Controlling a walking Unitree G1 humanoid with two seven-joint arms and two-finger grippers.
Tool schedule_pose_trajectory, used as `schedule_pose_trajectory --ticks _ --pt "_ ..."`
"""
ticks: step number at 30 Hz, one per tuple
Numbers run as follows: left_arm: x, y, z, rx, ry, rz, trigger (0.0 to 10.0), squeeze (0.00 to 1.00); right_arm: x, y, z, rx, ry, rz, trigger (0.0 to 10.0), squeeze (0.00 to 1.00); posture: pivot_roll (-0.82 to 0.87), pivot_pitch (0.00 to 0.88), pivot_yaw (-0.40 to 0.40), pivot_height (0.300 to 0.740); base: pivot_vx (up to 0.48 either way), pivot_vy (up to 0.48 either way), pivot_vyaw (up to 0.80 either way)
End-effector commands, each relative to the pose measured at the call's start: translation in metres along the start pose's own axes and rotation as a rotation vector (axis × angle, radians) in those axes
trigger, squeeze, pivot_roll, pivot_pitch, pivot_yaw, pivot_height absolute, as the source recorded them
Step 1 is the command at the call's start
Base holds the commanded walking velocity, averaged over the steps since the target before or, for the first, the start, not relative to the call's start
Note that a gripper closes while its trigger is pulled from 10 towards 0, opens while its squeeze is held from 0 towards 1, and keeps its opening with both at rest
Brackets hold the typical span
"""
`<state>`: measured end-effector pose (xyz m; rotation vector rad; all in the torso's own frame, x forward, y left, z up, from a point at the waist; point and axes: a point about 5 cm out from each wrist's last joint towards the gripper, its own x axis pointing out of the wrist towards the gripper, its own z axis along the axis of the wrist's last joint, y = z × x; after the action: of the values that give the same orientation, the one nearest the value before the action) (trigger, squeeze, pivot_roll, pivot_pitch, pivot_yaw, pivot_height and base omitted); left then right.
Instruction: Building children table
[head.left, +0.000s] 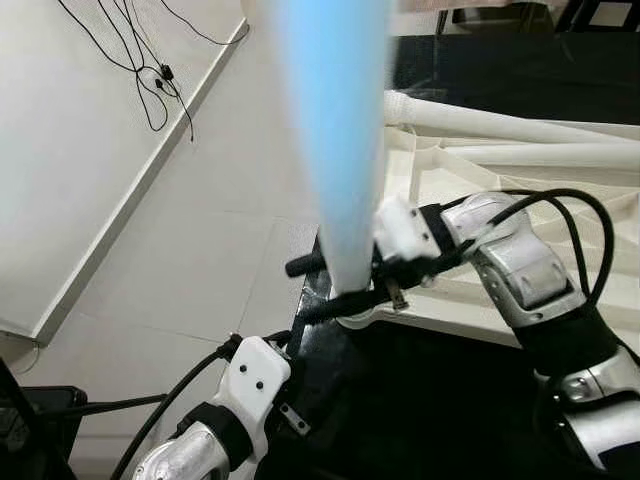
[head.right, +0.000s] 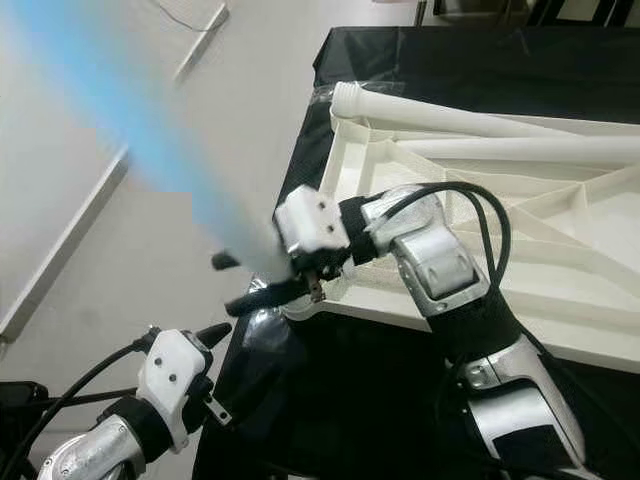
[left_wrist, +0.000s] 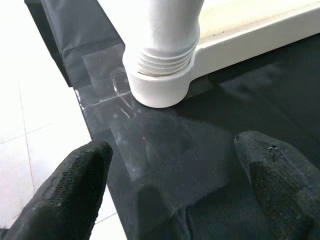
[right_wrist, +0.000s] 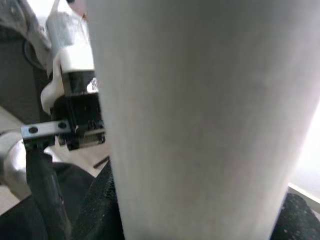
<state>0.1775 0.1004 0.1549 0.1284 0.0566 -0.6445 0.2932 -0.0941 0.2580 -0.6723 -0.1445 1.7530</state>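
- The right gripper (head.left: 335, 285) has its two black fingers closed around the white table leg (head.left: 345, 150), just above the threaded end.
- The leg stands upright in the corner socket (left_wrist: 160, 92) of the overturned white tabletop (head.right: 520, 210), at the edge of the black-covered surface (left_wrist: 240, 110).
- The left gripper (left_wrist: 180, 190) hangs spread apart and holds nothing, near this corner, with pale floor (head.left: 200, 200) beside.

Both arms are silver metal with black bands at the joints. Each wrist ends in a white plastic block with small dark screw holes. The right gripper (head.left: 335, 288) and the left gripper (left_wrist: 175, 200) have two long black fingers (left_wrist: 70, 195) with a rough, grainy surface. Black cables loop over the right forearm (head.left: 525, 265) and run along the left arm (head.left: 210, 440).
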Motion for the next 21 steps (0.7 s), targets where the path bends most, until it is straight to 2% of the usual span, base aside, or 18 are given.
schedule_pose_trajectory --ticks 1,6,9,18,21 --pt "-0.003 0.001 -0.004 -0.004 0.028 -0.003 10.0 0.0 0.003 0.017 -0.04 0.17 0.148 0.051 10.0 0.0 0.02 0.273 0.11 0.74 0.0 0.0 0.0" --pt "-0.003 0.0 -0.005 -0.008 0.027 -0.001 10.0 0.0 0.005 0.011 -0.03 0.239 0.041 0.019 10.0 0.0 0.01 0.271 0.107 0.74 0.0 0.0 0.0" --pt "-0.004 0.0 -0.004 -0.011 0.026 -0.001 10.0 0.0 0.008 -0.001 -0.029 0.358 -0.074 -0.102 10.0 0.0 0.01 0.273 0.106 0.74 0.0 0.0 0.0" --pt "-0.004 0.0 -0.003 -0.016 0.024 0.0 10.0 0.0 0.01 -0.008 -0.042 0.484 -0.13 -0.249 10.0 0.0 0.02 0.289 0.108 0.74 0.0 0.0 0.0" --pt "-0.004 0.0 -0.002 -0.016 0.024 0.0 10.0 0.0 0.01 -0.008 -0.043 0.499 -0.139 -0.266 10.0 0.0 0.02 0.289 0.108 0.74 0.0 0.0 0.0"
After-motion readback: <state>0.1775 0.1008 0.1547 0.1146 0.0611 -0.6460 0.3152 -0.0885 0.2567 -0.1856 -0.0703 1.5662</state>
